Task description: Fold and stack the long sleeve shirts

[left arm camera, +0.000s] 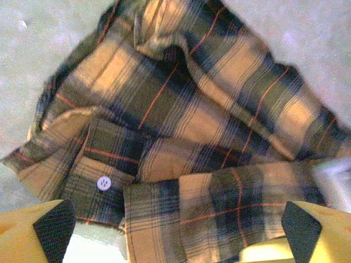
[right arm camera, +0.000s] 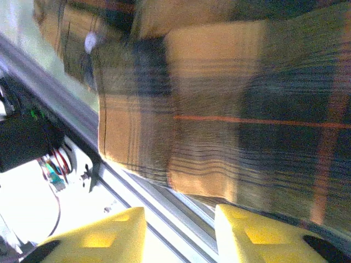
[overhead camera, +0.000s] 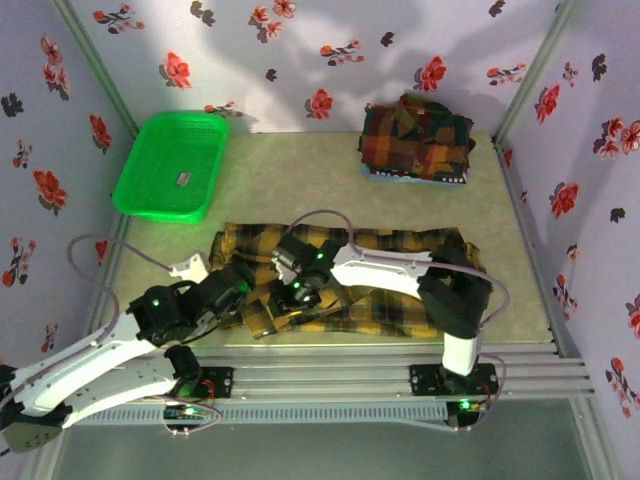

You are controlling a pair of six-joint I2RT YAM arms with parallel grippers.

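A yellow and black shirt is laid out on the surface, near the front edge. It is spread wide from left to right and is bunched up at its left end. A pile of folded shirts in red, orange and dark green is set at the back right of the surface, well apart from the yellow one. A green basket is placed at the back left.

The left gripper is seen over the left end of the yellow and black shirt. The right gripper is seen just beside it, over the front edge of the same shirt.

From the left wrist, the left gripper is spread wide. Its yellow fingers are seen at the two bottom corners, and a folded edge of the shirt lies between them. Nothing is pinched. A small white button is seen on the cloth near the left finger.

From the right wrist, the right gripper is held a little apart, with a gap between its yellow fingers. Nothing is pinched there. The hem of the shirt is seen just past the fingers, and the metal rails at the front of the surface are seen under it.
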